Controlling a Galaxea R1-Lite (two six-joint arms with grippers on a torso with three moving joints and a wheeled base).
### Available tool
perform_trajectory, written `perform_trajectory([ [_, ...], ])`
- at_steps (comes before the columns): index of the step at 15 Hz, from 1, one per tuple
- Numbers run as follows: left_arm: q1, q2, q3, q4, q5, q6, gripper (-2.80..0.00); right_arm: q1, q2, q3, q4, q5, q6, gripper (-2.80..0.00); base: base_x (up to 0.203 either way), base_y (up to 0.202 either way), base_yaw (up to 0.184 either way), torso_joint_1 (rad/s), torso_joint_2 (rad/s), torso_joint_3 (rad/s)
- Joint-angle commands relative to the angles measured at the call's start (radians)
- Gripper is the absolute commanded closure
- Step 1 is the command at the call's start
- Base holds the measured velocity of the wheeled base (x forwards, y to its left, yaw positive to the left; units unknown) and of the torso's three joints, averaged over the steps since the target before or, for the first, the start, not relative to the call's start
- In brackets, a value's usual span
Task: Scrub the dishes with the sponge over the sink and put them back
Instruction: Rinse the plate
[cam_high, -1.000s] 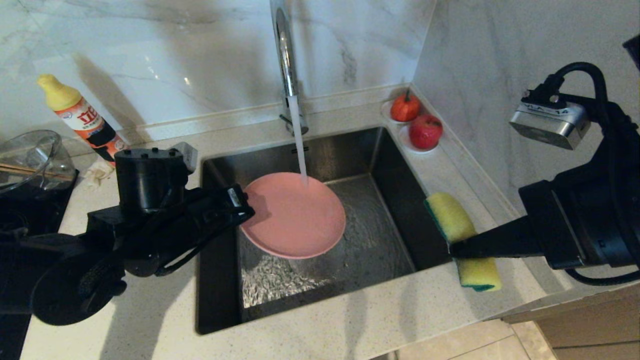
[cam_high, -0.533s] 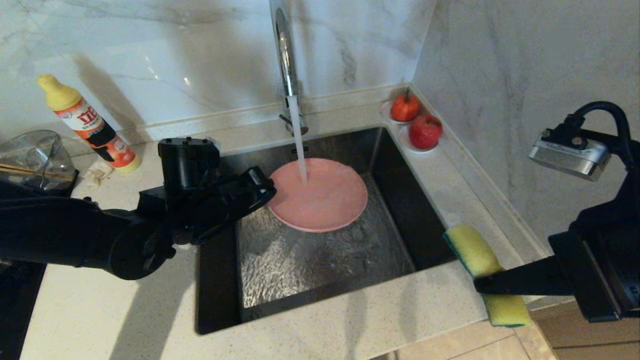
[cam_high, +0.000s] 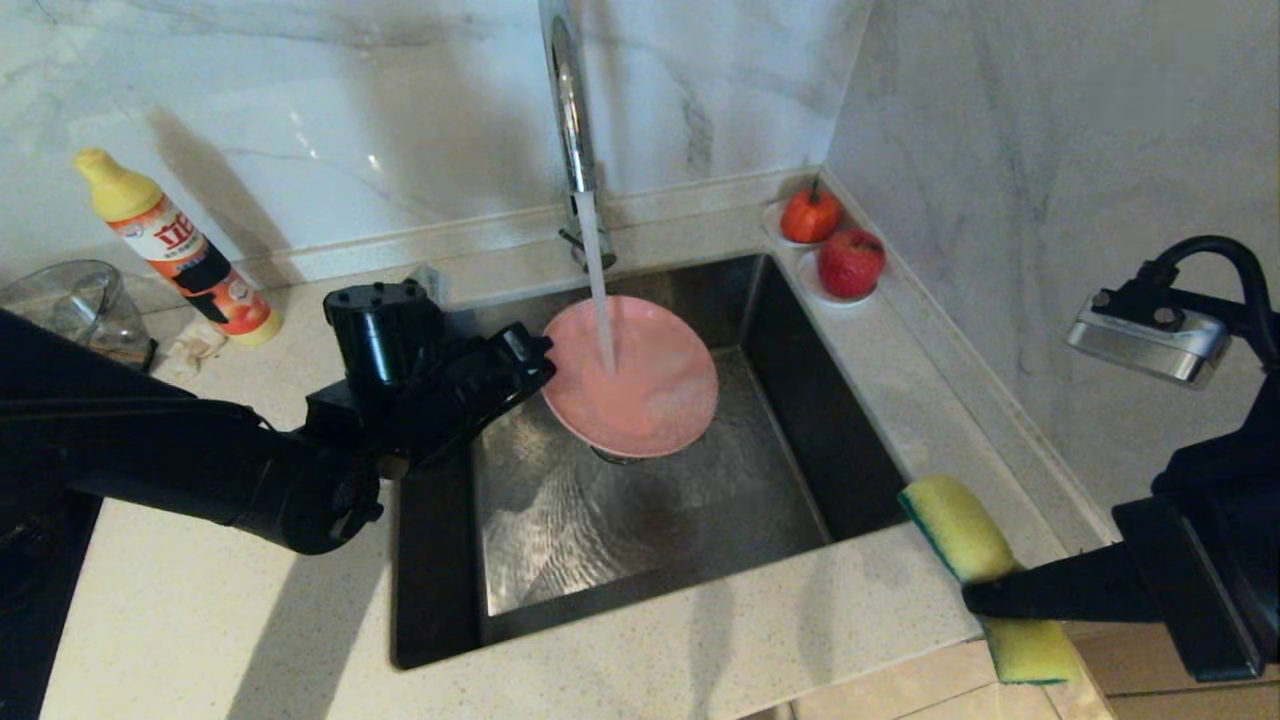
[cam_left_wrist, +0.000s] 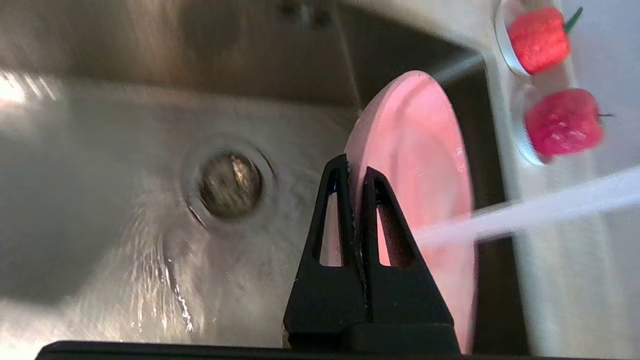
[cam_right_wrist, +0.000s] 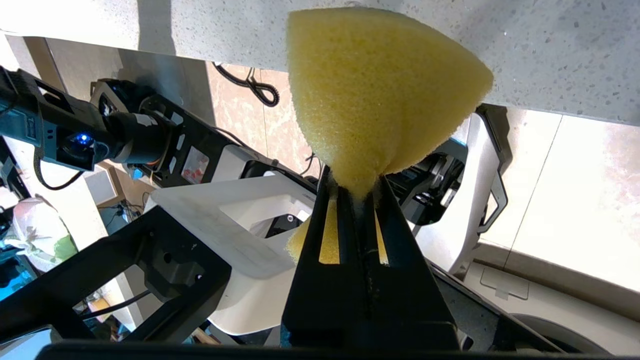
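Sink (cam_high: 800, 400), pink plate (cam_high: 640, 385) in left gripper (cam_high: 540, 362)

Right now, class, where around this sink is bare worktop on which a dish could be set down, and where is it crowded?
Free: the speckled counter strip in front of the steel sink. Crowded: the back right corner with two red fruits, and the back left by the yellow-capped detergent bottle and clear glass bowl.

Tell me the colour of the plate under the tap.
Matte pink plate; clearest in the head view.
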Motion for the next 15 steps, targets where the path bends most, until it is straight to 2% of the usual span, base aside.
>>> perform_trajectory([
  [1,0.033,0.01,0.012,-0.075,-0.004,0.08,0.0,0.002,0.002,0.003,-0.004,0.005,0.003,0.0,0.0,0.0,0.0,0.0,0.0,0.0],
  [7,0.045,-0.066,0.03,-0.14,-0.04,0.095,0.0,0.012,-0.003,0.003,-0.005,0.006,0.003,0.0,0.0,0.0,0.0,0.0,0.0,0.0],
  [9,0.047,-0.07,0.039,-0.138,-0.038,0.133,0.0,0.012,-0.009,0.002,-0.005,0.002,0.003,0.0,0.0,0.0,0.0,0.0,0.0,0.0],
  [10,0.051,-0.072,0.055,-0.14,-0.036,0.184,0.0,0.012,-0.012,0.002,-0.005,0.002,0.003,0.0,0.0,0.0,0.0,0.0,0.0,0.0],
  [14,0.082,-0.125,0.172,-0.169,-0.034,0.463,0.0,0.011,-0.009,0.007,-0.005,0.001,0.011,0.0,0.0,0.0,0.0,0.0,0.0,0.0],
  [15,0.097,-0.138,0.187,-0.17,-0.032,0.512,0.0,0.011,-0.009,0.007,-0.005,0.001,0.011,0.0,0.0,0.0,0.0,0.0,0.0,0.0],
])
